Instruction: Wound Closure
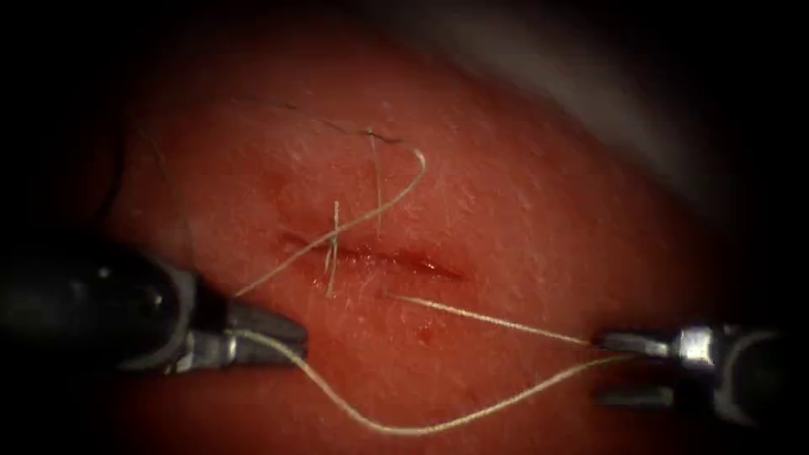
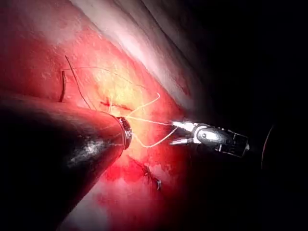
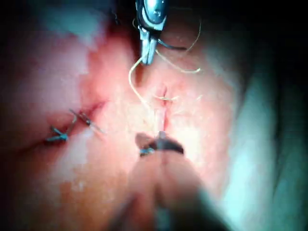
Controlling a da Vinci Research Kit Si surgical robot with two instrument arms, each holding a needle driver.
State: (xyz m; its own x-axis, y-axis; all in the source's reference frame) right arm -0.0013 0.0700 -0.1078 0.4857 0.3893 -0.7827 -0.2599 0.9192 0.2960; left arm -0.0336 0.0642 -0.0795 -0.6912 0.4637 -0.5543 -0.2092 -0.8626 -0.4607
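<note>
The tissue [image 1: 522, 219] spreads red and moist across the endoscope view, fading into dark at the edges, with a pale band along the upper right of the frame. The cut [image 1: 379, 257] runs as a short, dark, nearly level slit just left of the frame's centre, glistening with a little red fluid [image 1: 425, 266] toward its right end. The left tool [image 1: 282, 333] comes in from the lower left of the frame, its fingers clenched on the thread [image 1: 404, 428], which leaves their tip and sags in a long pale loop along the bottom of the frame before rising to the right tool [image 1: 615, 366] at the lower right. The right tool's fingers stand apart, one above the other; the loop passes between them, and a second, straighter strand runs from the upper finger up and leftward to a spot in the tissue just below the cut. Another strand slants from beside the left tool up across the cut and hooks over above it, running on leftward as a thin dark thread. Short cut ends of thread [image 1: 333, 253] stand upright across the cut's left part. The needle cannot be made out. The left wrist view shows the right tool [image 2: 179, 133] with its fingers parted around the thread.
</note>
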